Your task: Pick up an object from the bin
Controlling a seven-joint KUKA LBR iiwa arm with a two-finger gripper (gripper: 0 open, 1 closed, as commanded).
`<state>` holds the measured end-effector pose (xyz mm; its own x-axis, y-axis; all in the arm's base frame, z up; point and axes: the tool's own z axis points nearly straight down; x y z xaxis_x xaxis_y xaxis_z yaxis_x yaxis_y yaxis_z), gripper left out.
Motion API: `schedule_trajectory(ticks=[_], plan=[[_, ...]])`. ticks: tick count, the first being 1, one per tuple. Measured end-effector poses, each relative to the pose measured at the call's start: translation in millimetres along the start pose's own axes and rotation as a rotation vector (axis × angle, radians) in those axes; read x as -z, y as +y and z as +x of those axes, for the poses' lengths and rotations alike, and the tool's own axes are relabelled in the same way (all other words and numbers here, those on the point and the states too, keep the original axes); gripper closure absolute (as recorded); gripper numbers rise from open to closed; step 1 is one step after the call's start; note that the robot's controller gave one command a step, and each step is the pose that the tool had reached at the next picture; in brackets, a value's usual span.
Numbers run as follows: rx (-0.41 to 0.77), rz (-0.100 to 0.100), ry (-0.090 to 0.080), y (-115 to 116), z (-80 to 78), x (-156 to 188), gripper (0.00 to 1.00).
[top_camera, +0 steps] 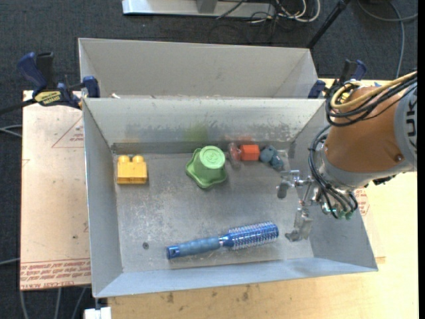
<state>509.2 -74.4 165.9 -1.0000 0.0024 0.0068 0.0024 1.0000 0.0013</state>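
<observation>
One blue hairbrush (pixel 222 240) lies in the bin (pixel 166 208), long axis left-right, handle left, bristle head right. Behind it: one yellow block (pixel 131 169), one green cup (pixel 208 166), one orange piece (pixel 250 152), one grey-blue piece (pixel 269 156). The gripper (pixel 292 209), just right of the brush head, is spread and empty.

A robotics lab: a grey sheet-metal bin (pixel 99 178) on a light wooden board, loose black cables (pixel 292 5) trailing behind, an orange-covered robot arm (pixel 362 138) alongside.
</observation>
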Motion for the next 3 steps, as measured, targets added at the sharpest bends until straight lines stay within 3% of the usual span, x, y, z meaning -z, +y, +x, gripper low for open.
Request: schedule_trajectory(ticks=[1,2,3], plan=[[-0.090,-0.002,0.000,56.6,5.6,-100.7,0.00],[-0.092,0.000,-0.005,53.5,4.4,-97.0,1.00],[-0.047,0.000,-0.014,75.9,23.3,59.3,1.00]])
